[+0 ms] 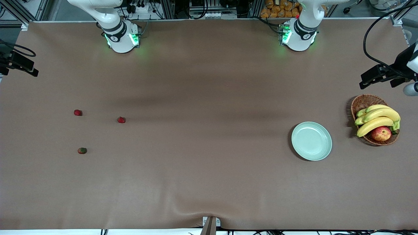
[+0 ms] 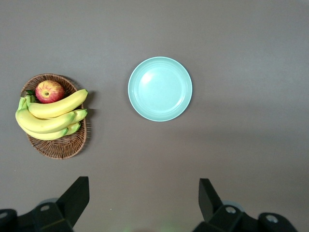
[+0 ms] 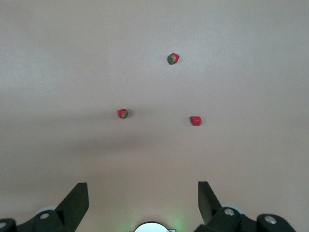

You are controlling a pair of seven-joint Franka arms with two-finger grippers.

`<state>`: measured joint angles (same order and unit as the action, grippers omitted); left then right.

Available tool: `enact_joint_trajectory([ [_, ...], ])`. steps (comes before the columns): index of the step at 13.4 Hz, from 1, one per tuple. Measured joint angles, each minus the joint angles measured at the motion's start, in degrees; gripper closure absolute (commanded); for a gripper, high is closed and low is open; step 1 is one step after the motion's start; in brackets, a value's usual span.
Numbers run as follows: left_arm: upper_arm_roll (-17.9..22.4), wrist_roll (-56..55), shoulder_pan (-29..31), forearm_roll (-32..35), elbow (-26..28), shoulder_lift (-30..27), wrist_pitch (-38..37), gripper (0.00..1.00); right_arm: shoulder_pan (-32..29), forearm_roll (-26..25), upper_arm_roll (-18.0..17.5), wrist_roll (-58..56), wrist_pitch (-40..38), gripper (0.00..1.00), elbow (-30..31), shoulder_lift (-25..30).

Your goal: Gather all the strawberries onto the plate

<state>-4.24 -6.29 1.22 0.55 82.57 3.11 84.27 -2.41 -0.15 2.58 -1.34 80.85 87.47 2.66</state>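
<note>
Three strawberries lie on the brown table toward the right arm's end: one red berry (image 1: 77, 112), a second red berry (image 1: 121, 119), and a greenish berry (image 1: 82, 150) nearest the front camera. They also show in the right wrist view (image 3: 195, 121) (image 3: 123, 113) (image 3: 173, 58). The pale mint-green plate (image 1: 311, 141) lies empty toward the left arm's end and shows in the left wrist view (image 2: 160, 88). My left gripper (image 2: 143, 181) is open and empty, high over the table near the plate. My right gripper (image 3: 142, 184) is open and empty, high over the table near the berries. Both grippers show in the front view.
A brown wicker basket (image 1: 365, 101) with bananas (image 1: 375, 123) and a red-yellow apple (image 1: 381, 133) stands beside the plate at the left arm's end; it also shows in the left wrist view (image 2: 58, 147). My black grippers stick in at both table ends.
</note>
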Motion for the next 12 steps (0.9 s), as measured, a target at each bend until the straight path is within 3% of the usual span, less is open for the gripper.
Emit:
enact_joint_trajectory([
  [12,0.0,0.7,0.4,0.0,0.0,0.0,-0.1,0.0,0.0,0.0,0.0,0.0,0.0,0.0,0.0,0.0],
])
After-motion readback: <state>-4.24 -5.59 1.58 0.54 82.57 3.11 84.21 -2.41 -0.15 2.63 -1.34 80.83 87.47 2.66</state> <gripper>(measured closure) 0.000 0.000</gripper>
